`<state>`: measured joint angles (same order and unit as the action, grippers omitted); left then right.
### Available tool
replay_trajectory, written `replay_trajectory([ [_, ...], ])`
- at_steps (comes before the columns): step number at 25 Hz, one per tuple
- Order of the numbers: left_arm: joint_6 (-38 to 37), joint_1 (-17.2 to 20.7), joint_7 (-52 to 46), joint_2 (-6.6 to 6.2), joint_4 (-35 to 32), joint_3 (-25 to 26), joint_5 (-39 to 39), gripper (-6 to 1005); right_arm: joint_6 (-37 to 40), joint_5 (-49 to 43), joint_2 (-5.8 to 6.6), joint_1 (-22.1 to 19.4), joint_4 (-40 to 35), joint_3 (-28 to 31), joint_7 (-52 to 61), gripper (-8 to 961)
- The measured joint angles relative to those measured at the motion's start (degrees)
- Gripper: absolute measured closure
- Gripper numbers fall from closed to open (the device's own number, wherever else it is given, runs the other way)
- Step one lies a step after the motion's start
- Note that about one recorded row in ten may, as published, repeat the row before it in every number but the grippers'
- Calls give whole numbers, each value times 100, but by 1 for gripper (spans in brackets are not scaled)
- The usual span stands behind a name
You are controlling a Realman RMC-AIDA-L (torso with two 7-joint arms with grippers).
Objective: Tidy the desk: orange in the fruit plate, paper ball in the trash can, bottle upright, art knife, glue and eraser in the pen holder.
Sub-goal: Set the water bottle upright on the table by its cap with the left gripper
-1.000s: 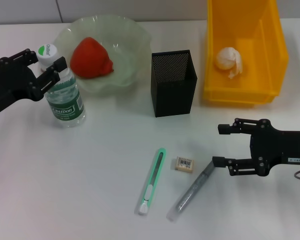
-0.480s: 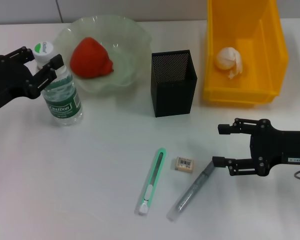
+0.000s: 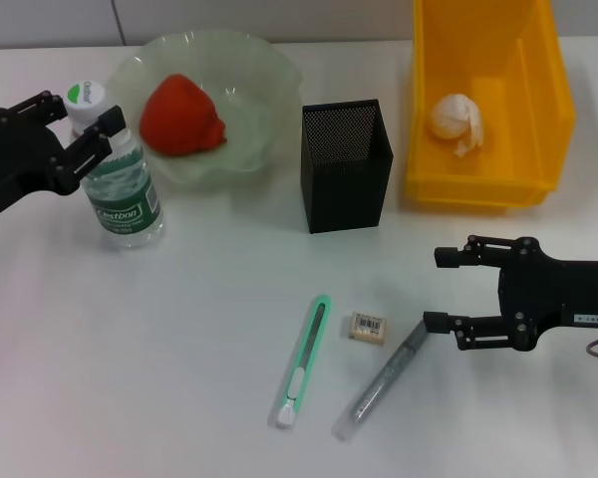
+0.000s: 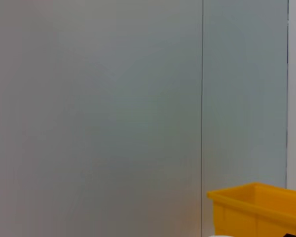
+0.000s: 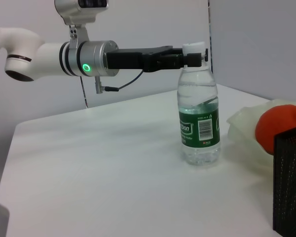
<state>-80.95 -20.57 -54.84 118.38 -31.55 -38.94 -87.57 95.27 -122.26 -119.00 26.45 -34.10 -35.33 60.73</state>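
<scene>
Now the clear plastic water bottle with the green label and white cap (image 3: 117, 172) stands upright on the white desk (image 3: 159, 358) beside the pale green glass fruit plate (image 3: 244, 80), where a second ago it already stood upright in the left gripper's (image 3: 80, 134) hold; that leaves the bottle step as good as done, pending release. The left gripper's black fingers (image 5: 180, 58) sit closed on the bottle's neck just under the cap, as the right wrist view shows clearly. The red-orange fruit (image 3: 181, 115) already lies in the plate and the crumpled paper ball (image 3: 458, 121) in the yellow bin (image 3: 553, 110). Still out on the desk, well in front of the black mesh pen holder (image 3: 345, 164), are the green art knife (image 3: 304, 360), the small boxed eraser (image 3: 368, 327) and the grey glue stick (image 3: 384, 379). The right gripper (image 3: 437, 289) has not moved: it waits spread wide and empty, its lower fingertip right at the glue stick's upper end.
</scene>
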Motion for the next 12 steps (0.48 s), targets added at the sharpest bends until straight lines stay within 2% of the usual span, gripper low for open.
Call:
replay_trajectory([
  [12, 38, -5, 39, 6, 23, 0, 54, 464, 0, 0, 0, 0, 0, 0, 0, 155],
])
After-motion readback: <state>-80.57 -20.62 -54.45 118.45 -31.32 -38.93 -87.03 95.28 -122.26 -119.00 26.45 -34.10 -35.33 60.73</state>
